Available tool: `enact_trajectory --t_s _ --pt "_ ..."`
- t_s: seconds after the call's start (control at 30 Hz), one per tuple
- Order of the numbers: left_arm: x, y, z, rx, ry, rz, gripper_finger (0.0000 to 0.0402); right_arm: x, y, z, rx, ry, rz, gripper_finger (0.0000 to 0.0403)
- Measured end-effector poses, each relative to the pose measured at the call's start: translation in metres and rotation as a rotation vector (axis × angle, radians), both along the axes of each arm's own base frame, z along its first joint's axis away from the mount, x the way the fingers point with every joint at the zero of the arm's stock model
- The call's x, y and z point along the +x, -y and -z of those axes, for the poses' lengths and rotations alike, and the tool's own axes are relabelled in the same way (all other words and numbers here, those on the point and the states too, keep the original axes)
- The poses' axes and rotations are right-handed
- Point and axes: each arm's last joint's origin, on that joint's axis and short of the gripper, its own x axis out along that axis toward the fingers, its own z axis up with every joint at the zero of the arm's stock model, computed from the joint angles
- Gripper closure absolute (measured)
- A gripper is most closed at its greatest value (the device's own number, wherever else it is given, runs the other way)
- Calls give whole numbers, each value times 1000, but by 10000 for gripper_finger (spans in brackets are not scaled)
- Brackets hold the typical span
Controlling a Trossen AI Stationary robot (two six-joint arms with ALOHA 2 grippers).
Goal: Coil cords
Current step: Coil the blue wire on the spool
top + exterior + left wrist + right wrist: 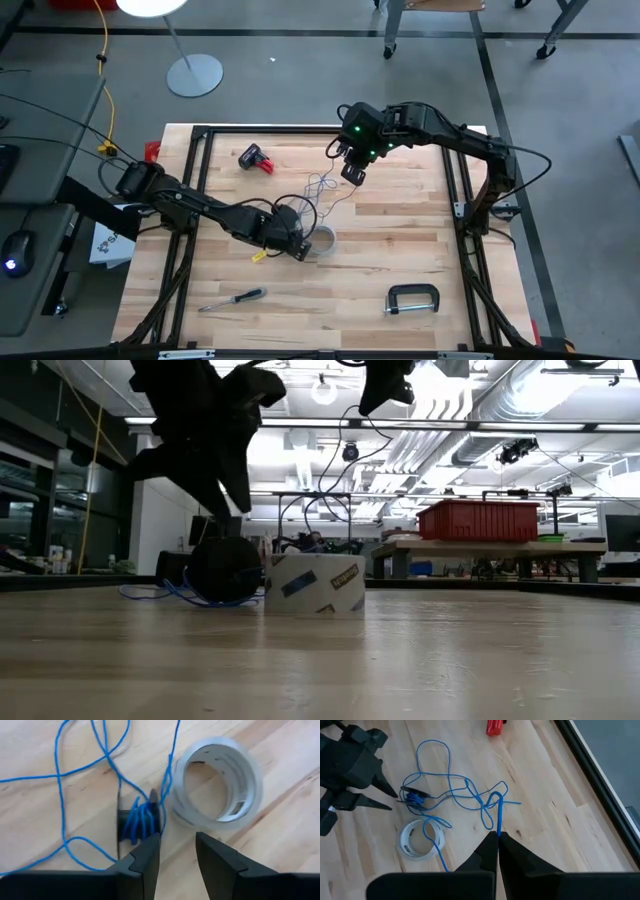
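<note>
Inventory as I read it from the console.

Cords: I count one blue cord; it sprawls in loose loops over the middle of the table, and several turns are wound on one black spool. No second cord do I make out with certainty.

Tape: one roll of clear tape, lying flat just right of the spool, with a strand of cord passing over it.

Other items, one each: a red-and-black tool at the far left of the table, a screwdriver near the front left, a C-clamp near the front right.

Left gripper: parted partway, grasping nothing; it hangs low over the table centre, its fingertips just short of the spool and the tape.

Right gripper: clenched tight on the blue cord, which rises from the table to its fingertips; it is raised above the far centre of the table, well apart from the spool.
</note>
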Motion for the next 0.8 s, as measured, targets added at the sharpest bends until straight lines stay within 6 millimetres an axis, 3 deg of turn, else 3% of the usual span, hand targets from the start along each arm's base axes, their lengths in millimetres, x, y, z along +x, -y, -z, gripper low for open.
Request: enact_trajectory --t_s 0.4,0.8 --pt "0 -1 3 24 -19 -5 282 0 0 0 24 6 36 402" --pt "12 6 32 28 -58 -22 282 1 0 -1 28 22 40 402"
